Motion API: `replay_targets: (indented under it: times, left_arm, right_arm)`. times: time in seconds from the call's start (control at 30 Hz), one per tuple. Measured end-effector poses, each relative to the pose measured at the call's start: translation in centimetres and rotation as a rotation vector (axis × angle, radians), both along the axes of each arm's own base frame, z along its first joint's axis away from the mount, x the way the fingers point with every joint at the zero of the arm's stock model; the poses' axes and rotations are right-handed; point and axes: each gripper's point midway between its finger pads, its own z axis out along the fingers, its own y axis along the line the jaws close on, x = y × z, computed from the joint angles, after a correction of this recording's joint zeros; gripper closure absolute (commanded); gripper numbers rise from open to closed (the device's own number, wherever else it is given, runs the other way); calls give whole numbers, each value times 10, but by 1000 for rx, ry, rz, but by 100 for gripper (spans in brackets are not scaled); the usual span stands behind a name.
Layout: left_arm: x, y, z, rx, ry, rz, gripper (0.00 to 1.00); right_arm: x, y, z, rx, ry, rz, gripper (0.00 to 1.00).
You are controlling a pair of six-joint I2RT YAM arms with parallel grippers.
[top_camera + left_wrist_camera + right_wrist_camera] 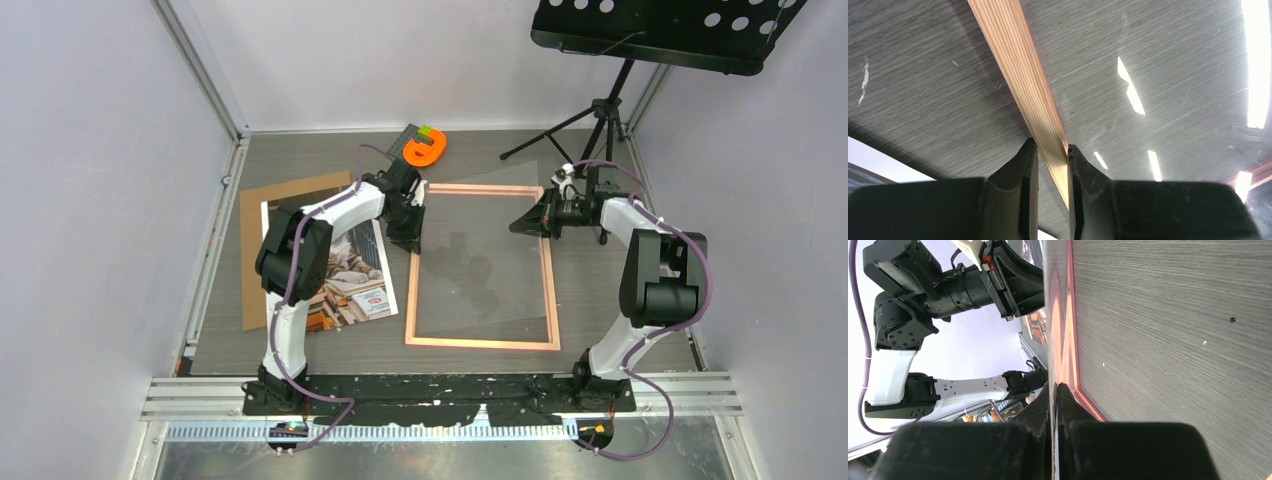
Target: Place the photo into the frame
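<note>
Left claw (1048, 146): nearly closed, pinching the left rail of the frame (480, 343). Right claw (1054, 386): fully closed on the thin edge of the clear pane (480, 262) at the frame's right side. The frame lies on the grey wood-grain table (620, 340), enclosed by pale walls. The photo (362, 282) lies just left of the frame on a brown board (254, 250), partly hidden by the left arm. At the far edge are an orange object (425, 150) and a black music stand (660, 30).

Wood-grained pink frame (1022, 75) with glossy clear pane (485, 265), matt grey grained tabletop (300, 150), matt brown board (252, 250)
</note>
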Motion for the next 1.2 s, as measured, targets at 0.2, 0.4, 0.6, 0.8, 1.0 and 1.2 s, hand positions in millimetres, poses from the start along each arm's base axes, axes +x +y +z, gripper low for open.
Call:
replay_targets:
  times: [0.2, 0.4, 0.6, 0.8, 1.0, 1.2]
  left_arm:
    - [0, -1, 0, -3, -1, -2, 80]
    - [1, -1, 0, -2, -10, -18, 70]
    - [2, -3, -1, -7, -28, -37, 59]
    - [5, -7, 0, -14, -50, -55, 52]
    - [6, -7, 0, -16, -58, -57, 47]
    - [7, -5, 2, -18, -65, -53, 40]
  right_arm:
    - [-1, -1, 2, -13, -1, 25, 94]
    - [-3, -2, 3, -25, 2, 53, 94]
    - [-5, -2, 3, -29, 9, 66, 94]
    - [-7, -3, 4, -33, 15, 78, 94]
    - [-7, -4, 2, -35, 25, 86, 94]
    - [-10, -6, 0, -38, 31, 92, 94]
